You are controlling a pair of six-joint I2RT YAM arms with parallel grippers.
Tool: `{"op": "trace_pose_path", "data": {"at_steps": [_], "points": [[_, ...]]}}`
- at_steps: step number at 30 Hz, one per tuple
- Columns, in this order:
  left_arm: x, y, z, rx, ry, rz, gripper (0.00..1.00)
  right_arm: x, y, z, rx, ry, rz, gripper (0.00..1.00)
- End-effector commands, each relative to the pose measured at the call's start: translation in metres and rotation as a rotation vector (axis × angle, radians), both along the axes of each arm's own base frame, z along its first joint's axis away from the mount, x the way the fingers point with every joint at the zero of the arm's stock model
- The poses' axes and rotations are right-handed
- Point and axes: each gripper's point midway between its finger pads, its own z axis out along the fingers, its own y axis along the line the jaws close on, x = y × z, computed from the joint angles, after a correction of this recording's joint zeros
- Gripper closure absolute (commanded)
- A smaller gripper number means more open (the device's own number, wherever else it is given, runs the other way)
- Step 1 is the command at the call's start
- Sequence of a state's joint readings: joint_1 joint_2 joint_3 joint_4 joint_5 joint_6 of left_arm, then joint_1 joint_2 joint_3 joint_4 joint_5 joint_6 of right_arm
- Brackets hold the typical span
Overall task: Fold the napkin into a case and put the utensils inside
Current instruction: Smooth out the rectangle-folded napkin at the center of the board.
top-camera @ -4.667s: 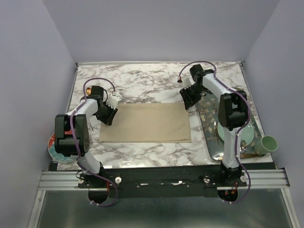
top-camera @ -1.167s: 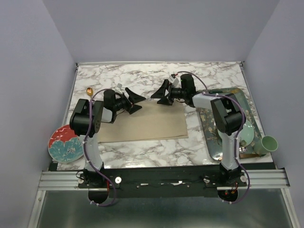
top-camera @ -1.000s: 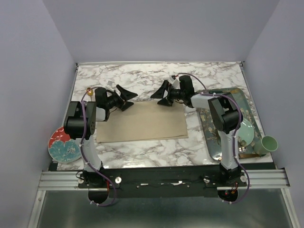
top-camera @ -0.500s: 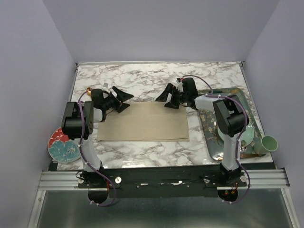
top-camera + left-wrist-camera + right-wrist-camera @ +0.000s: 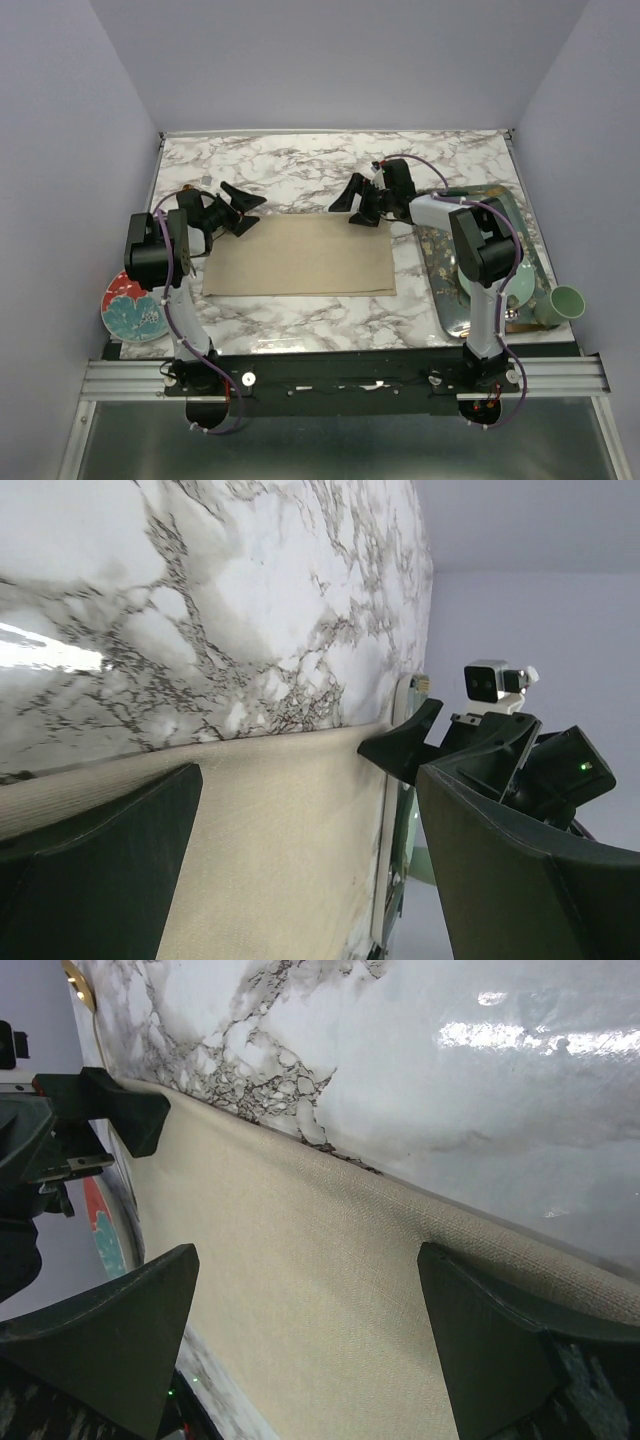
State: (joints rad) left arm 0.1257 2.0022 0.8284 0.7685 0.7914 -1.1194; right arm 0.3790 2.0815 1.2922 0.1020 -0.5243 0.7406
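- Both claws have slid outward along the far edge of the napkin (image 5: 300, 258) in the last second or so. The left claw (image 5: 252, 212) has drawn back toward the far-left corner. The right claw (image 5: 342, 214) has moved a little toward the far-right corner.
- The napkin itself has barely shifted. It lies flat on the worktop (image 5: 300, 165) as a wide oblong between the two arms, not yet narrowed into a case, and nothing rests on it.
- Judging from this, the arms have let go of the cloth after a fold. The task looks to be at an early stage, with the napkin folded over once and the utensils yet to go in.
- Left claw: its fingers are spread wide and it holds nothing. It lies low and sideways, pointing across toward the other arm. The left wrist view shows the cloth's far edge running through the gap between the fingers.
- Right claw: it is also spread wide and empty, mirroring the left. In the right wrist view its fingers straddle the far edge of the cloth near that corner.
- Contact: both claws sit very low over the edge, but from these angles it is hard to say whether any fingertip actually touches the cloth or the worktop.
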Motion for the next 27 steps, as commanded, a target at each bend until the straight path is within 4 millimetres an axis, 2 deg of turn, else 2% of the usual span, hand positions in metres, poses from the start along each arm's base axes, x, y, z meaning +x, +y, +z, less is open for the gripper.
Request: {"op": "trace_pose_path", "data": {"at_steps": [1, 3, 8, 10, 13, 15, 17, 18, 20, 22, 26, 27], "points": [[0.000, 0.034, -0.024, 0.048, 0.045, 0.057, 0.01, -0.006, -0.021, -0.030, -0.130, 0.083, -0.043, 0.00], [0.002, 0.041, -0.019, 0.049, 0.032, 0.068, 0.01, -0.007, -0.024, -0.031, -0.144, 0.088, -0.050, 0.00], [0.010, 0.074, -0.014, 0.063, 0.034, 0.140, 0.01, -0.006, -0.029, -0.034, -0.154, 0.104, -0.055, 0.00], [0.011, 0.077, -0.007, 0.044, 0.021, 0.149, 0.01, -0.008, -0.027, -0.034, -0.149, 0.115, -0.048, 0.01], [0.013, 0.069, 0.013, 0.025, -0.039, 0.125, 0.01, -0.007, -0.021, -0.026, -0.117, 0.110, -0.025, 0.02], [0.011, 0.057, 0.029, 0.007, -0.079, 0.087, 0.01, -0.004, -0.014, -0.011, -0.079, 0.077, 0.009, 0.01], [0.007, 0.049, 0.039, 0.000, -0.104, 0.064, 0.01, -0.006, 0.003, 0.021, 0.020, 0.021, 0.086, 0.00], [0.005, 0.042, 0.040, -0.005, -0.103, 0.054, 0.01, -0.007, 0.008, 0.033, 0.062, 0.007, 0.113, 0.00], [0.000, 0.034, 0.035, -0.006, -0.090, 0.046, 0.01, -0.007, 0.028, 0.071, 0.167, -0.083, 0.176, 0.00], [-0.003, 0.025, 0.029, -0.006, -0.076, 0.035, 0.01, -0.010, 0.045, 0.094, 0.207, -0.137, 0.219, 0.00], [-0.008, 0.016, 0.007, -0.014, -0.019, 0.031, 0.01, -0.017, 0.076, 0.107, 0.267, -0.142, 0.270, 0.00], [-0.009, 0.014, 0.004, -0.013, -0.012, 0.028, 0.01, -0.015, 0.083, 0.101, 0.290, -0.132, 0.275, 0.00]]}}
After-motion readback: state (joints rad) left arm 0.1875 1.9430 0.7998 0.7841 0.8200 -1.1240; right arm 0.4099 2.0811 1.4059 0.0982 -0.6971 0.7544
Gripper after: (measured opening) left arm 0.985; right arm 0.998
